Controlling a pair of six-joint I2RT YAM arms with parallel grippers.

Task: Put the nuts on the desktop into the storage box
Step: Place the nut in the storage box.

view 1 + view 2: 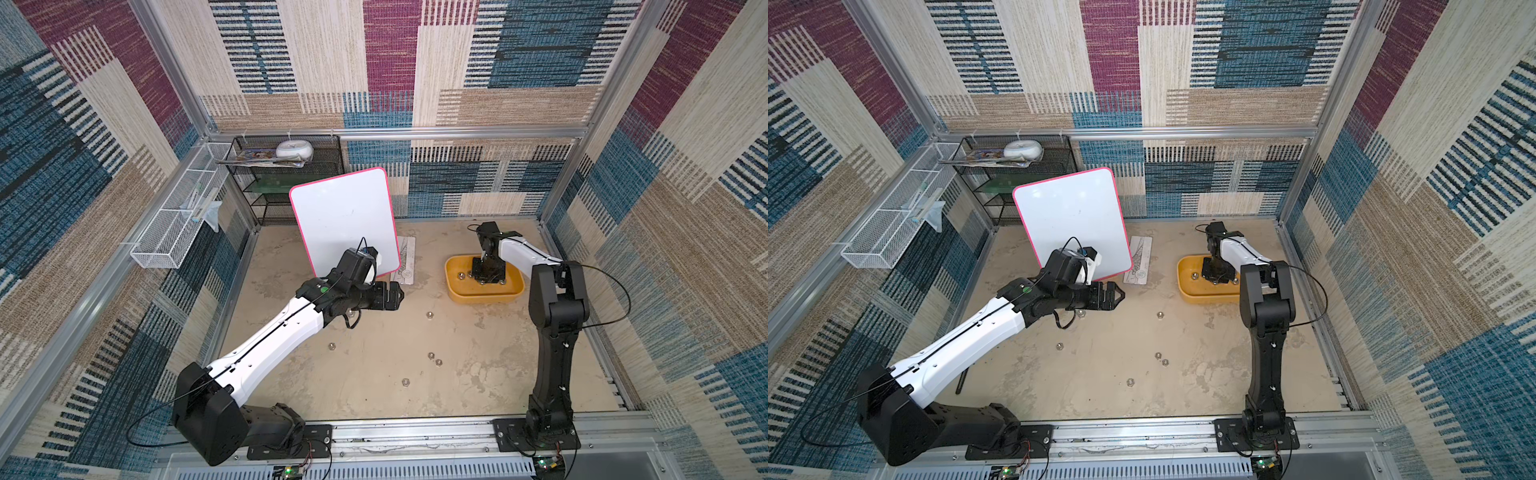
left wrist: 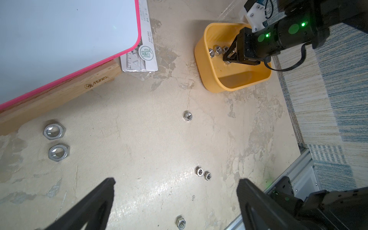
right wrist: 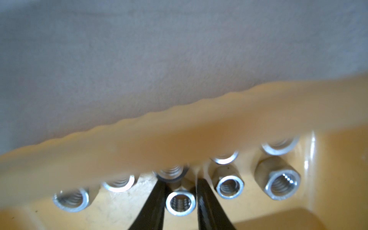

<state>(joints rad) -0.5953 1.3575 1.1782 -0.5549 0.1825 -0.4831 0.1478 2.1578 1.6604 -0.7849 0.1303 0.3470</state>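
One hex nut (image 3: 180, 203) sits low inside the yellow storage box (image 3: 179, 143), flanked by the right gripper (image 3: 180, 185); whether its fingers pinch the nut or stand just clear, I cannot tell. Several nuts (image 3: 230, 186) lie beside it. The left gripper (image 2: 177, 182) hangs spread wide and empty over the desktop (image 2: 139, 139), where at least six loose nuts (image 2: 188, 115) remain to collect, so I judge the job roughly half done.

The blurred box (image 3: 199, 139) wall hid the tops of several nuts (image 3: 119, 184) in the right wrist view, where it was unclear whether the right gripper (image 3: 180, 182) pinched the nut (image 3: 180, 193) between its fingers (image 3: 155, 203). In both top views that gripper covered most boxed nuts, and the left arm (image 1: 266, 345) half hid 1 nut (image 1: 351, 312).
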